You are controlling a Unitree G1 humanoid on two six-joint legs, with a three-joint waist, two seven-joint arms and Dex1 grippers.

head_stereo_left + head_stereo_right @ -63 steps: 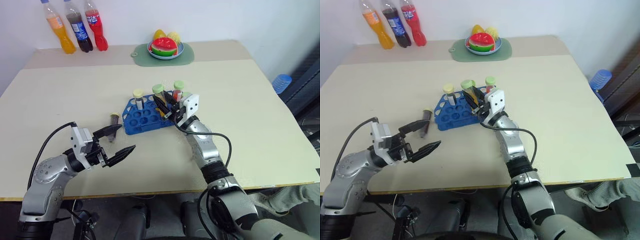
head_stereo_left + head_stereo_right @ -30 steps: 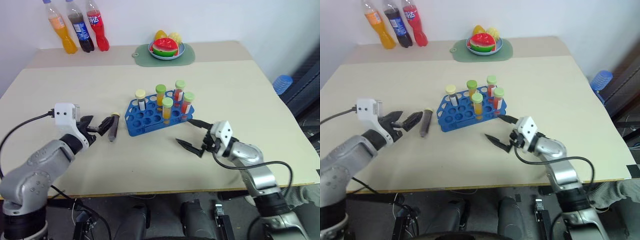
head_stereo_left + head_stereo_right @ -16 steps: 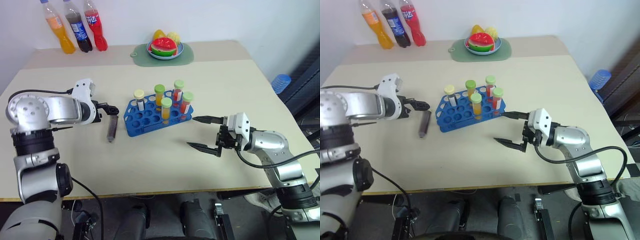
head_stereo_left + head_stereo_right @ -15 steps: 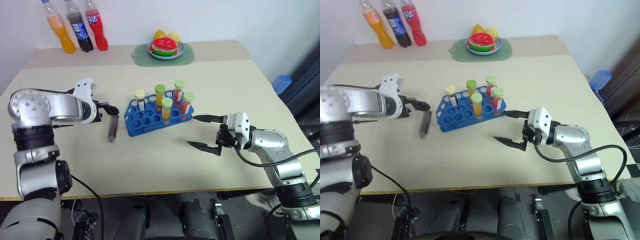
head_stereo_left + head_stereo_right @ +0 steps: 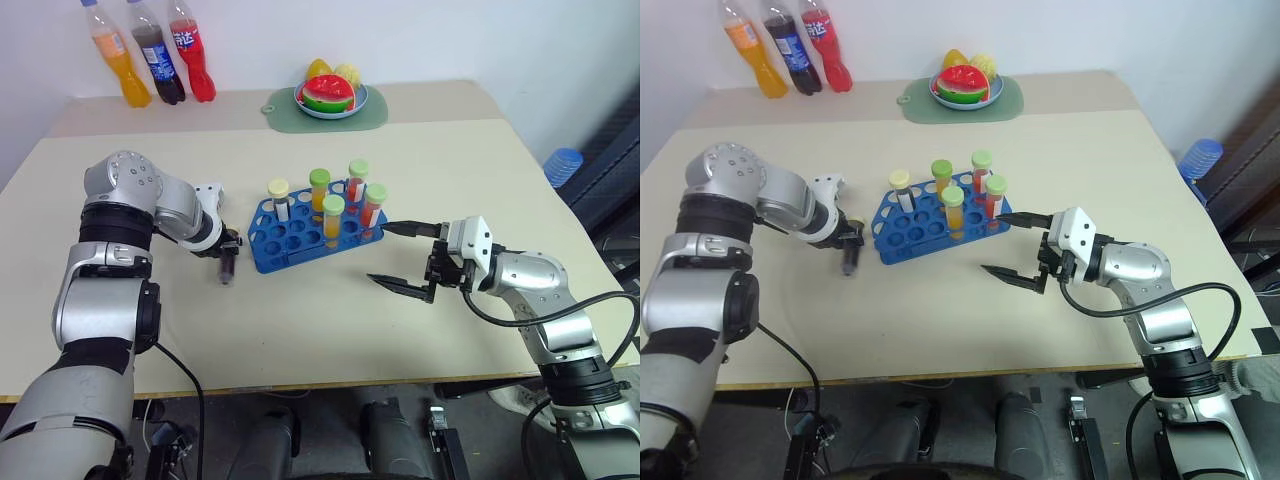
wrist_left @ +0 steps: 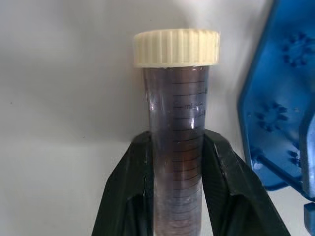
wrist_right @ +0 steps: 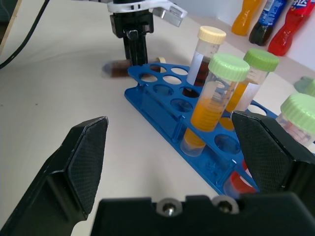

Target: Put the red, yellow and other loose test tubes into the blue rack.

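A dark brown test tube (image 6: 176, 147) with a cream cap lies on the table just left of the blue rack (image 5: 287, 246). My left gripper (image 5: 228, 247) points down onto it, and in the left wrist view its two black fingers (image 6: 139, 167) are shut on the tube's body. The rack (image 7: 165, 92) holds several upright capped tubes: orange and red ones with pale green caps (image 5: 334, 217), and a dark one with a cream cap (image 5: 279, 199). My right gripper (image 5: 379, 253) hovers open and empty to the right of the rack, pointing toward it.
Three soda bottles (image 5: 160, 62) stand at the table's far left corner. A green mat with a fruit plate (image 5: 330, 103) lies at the far middle. A blue object (image 5: 563, 166) sits off the table's right edge.
My left gripper has swung down over the dark tube and shut on it. My right gripper has moved away to the right of the rack and opened.
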